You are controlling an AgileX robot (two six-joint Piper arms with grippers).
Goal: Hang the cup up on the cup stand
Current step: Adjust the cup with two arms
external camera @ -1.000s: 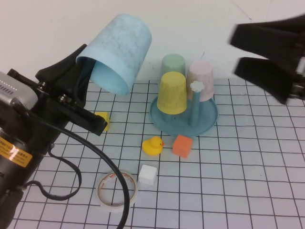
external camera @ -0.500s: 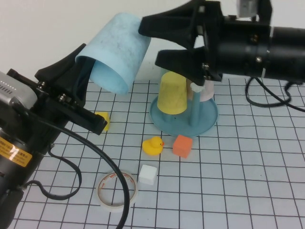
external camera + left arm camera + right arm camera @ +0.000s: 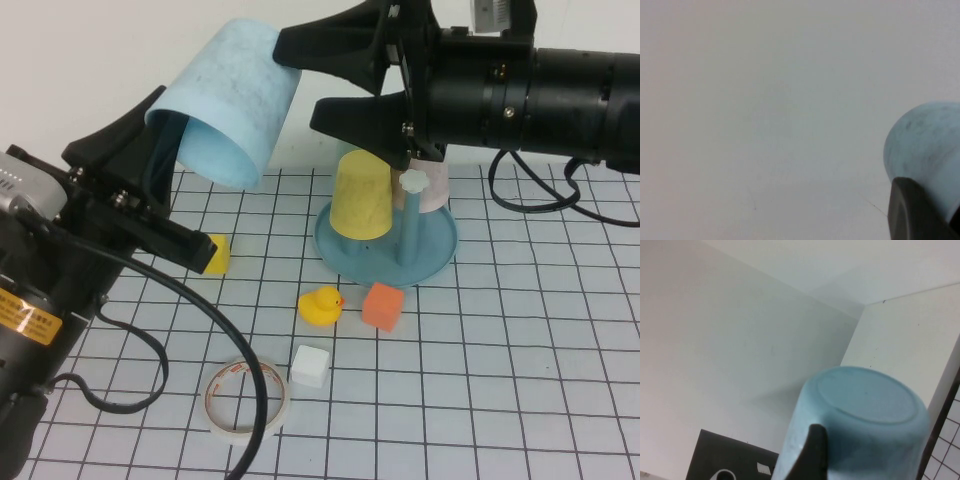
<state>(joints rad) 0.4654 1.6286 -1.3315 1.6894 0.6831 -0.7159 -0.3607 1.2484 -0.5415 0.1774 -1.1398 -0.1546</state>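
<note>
High view, cup: the cup is held aloft, tilted, mouth down toward the left arm, well left of and above the stand.
Left gripper: the left gripper pinches the cup's rim, one finger inside the mouth.
Right gripper: the right gripper is spread, its tips at the cup's closed end.
Stand: yellow cup and pink cup already on pegs; the flower-topped peg looks free.
Risk: a mistimed handover would likely drop the cup onto the duck or block.
Risk: a right-arm swing could knock the yellow cup.
</note>
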